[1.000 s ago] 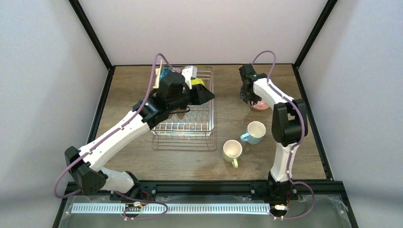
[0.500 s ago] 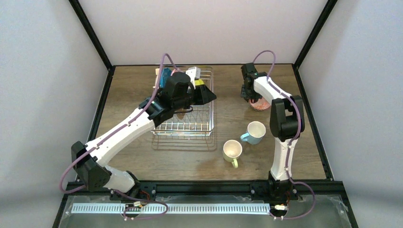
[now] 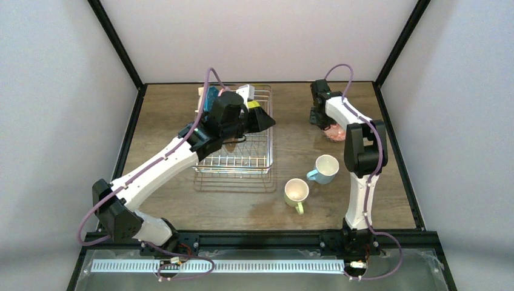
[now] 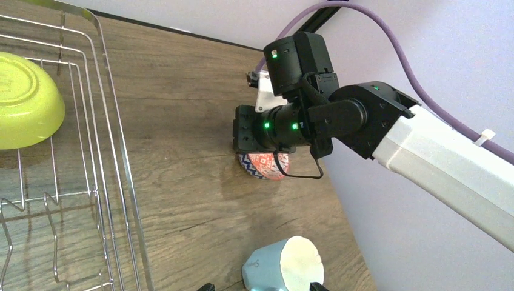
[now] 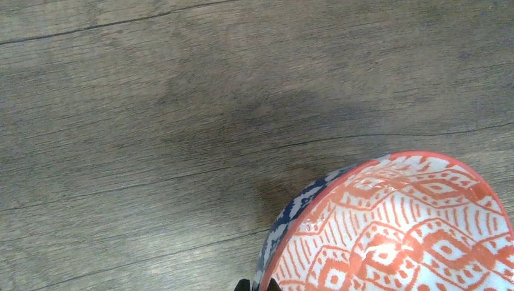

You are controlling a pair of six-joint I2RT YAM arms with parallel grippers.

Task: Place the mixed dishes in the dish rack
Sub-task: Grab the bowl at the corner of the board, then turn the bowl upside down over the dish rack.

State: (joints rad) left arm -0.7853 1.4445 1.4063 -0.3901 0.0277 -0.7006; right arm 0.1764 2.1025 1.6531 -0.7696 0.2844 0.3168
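Under your left gripper (image 3: 265, 119) lies the right half of the dish rack (image 3: 233, 165). Its jaws are spread wide with nothing between them, and they point toward the rack's right wall. Just past those jaws on the far side, inside the rack, a lime bowl (image 4: 24, 100) rests tipped on the wires with its underside showing. Further to the jaws' left, at the rack's far left corner, a teal plate (image 3: 210, 97) stands on edge. Your arm covers what stands beside it, so you cannot tell those pieces apart.

Right of the rack, on the bare table (image 3: 242, 206) and nearer to you than either pair of jaws, the pale yellow-green mug (image 3: 296, 193) stands upright. The light-blue mug (image 3: 325, 168) stands upright near it on its right. Both are well apart from either gripper.

Further right, your right gripper (image 5: 257, 284) points down at the far side of the table. Its jaws are pinched on the left rim of the patterned bowl (image 5: 394, 230), orange and white inside, blue and white outside. The bowl sits directly below and just right of those jaws, well apart from the rack. You cannot tell whether its foot rests on the wood.
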